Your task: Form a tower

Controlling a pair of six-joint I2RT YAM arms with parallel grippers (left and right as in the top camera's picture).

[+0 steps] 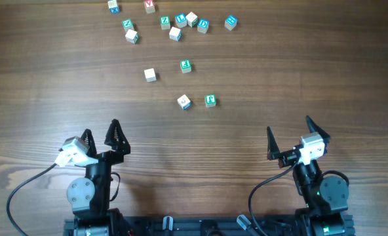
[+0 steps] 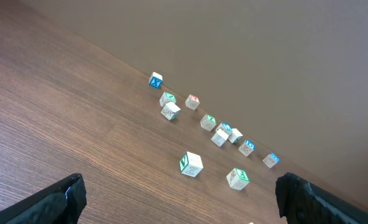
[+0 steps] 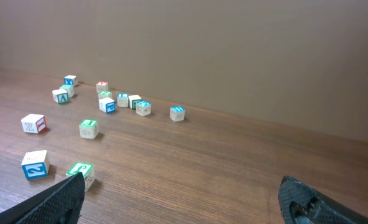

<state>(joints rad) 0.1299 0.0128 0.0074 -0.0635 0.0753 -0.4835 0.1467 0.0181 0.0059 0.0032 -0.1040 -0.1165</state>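
Observation:
No tower is in view; only loose single letter cubes lie on the wooden table (image 1: 259,72). The nearest are a green-faced cube (image 1: 210,99) and a blue-edged cube (image 1: 184,101) in the middle. A plain pale cube (image 1: 150,75) and another green cube (image 1: 185,65) lie just beyond. My left gripper (image 1: 101,129) stands open at the front left with nothing between its fingers. The right gripper (image 1: 288,124) is open and empty at the front right. The right wrist view has the green cube (image 3: 81,171) beside my left finger (image 3: 63,199). In the left wrist view, two cubes (image 2: 190,163) (image 2: 237,178) lie ahead of the open gripper (image 2: 180,182).
Several more cubes are scattered along the far edge, from a blue one (image 1: 113,6) and a red one (image 1: 149,6) to a blue one (image 1: 231,22) on the right. A brown wall (image 3: 234,50) rises behind them. Arm bases and cables sit at the front edge.

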